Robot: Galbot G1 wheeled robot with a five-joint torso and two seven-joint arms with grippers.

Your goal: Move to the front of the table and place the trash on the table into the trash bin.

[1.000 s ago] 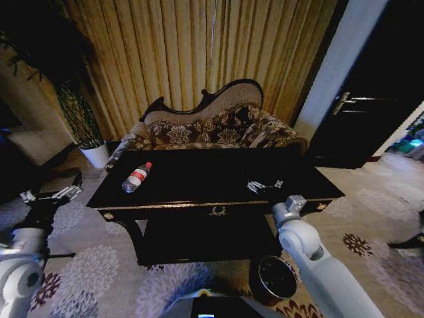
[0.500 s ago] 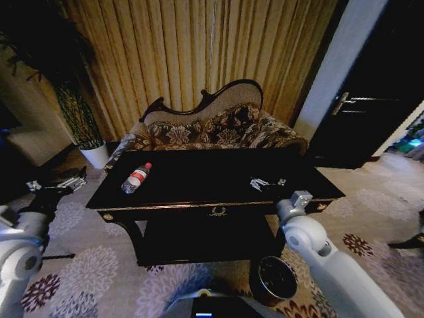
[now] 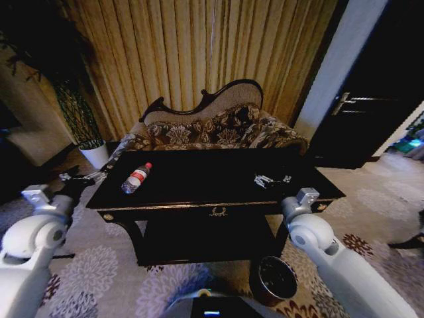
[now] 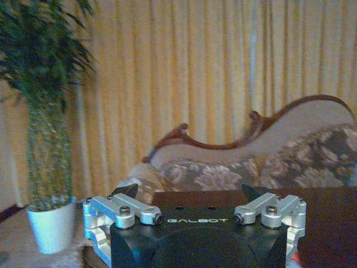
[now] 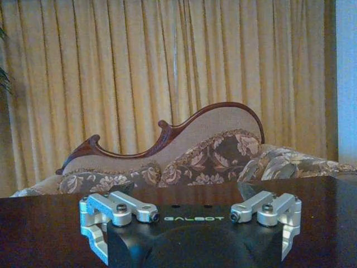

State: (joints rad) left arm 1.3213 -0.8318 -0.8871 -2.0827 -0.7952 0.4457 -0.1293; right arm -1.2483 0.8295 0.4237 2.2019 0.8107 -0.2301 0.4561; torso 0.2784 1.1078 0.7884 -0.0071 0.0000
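The glossy black table (image 3: 199, 180) with gold trim stands right in front of me. A clear plastic bottle (image 3: 136, 177) with a red cap and a red-white label lies on its left part. My left gripper (image 3: 83, 177) hovers open just off the table's left end, a short way from the bottle; the left wrist view has its fingers (image 4: 124, 192) spread wide with nothing between them. My right gripper (image 3: 271, 179) is open over the table's front right part, and in the right wrist view it (image 5: 187, 190) looks across the tabletop (image 5: 44, 223). The round trash bin (image 3: 273, 278) stands on the carpet below the right arm.
A carved floral sofa (image 3: 212, 129) stands close behind the table, with gold curtains (image 3: 199, 53) beyond it. A tall plant in a white pot (image 3: 96, 154) is at the back left. A dark door (image 3: 371, 99) is at the right. Patterned carpet (image 3: 371, 218) lies open to both sides.
The left arm has swung down and inward, bringing its gripper to the table's left end. The right gripper has shifted slightly right over the table. The bottle has not moved.
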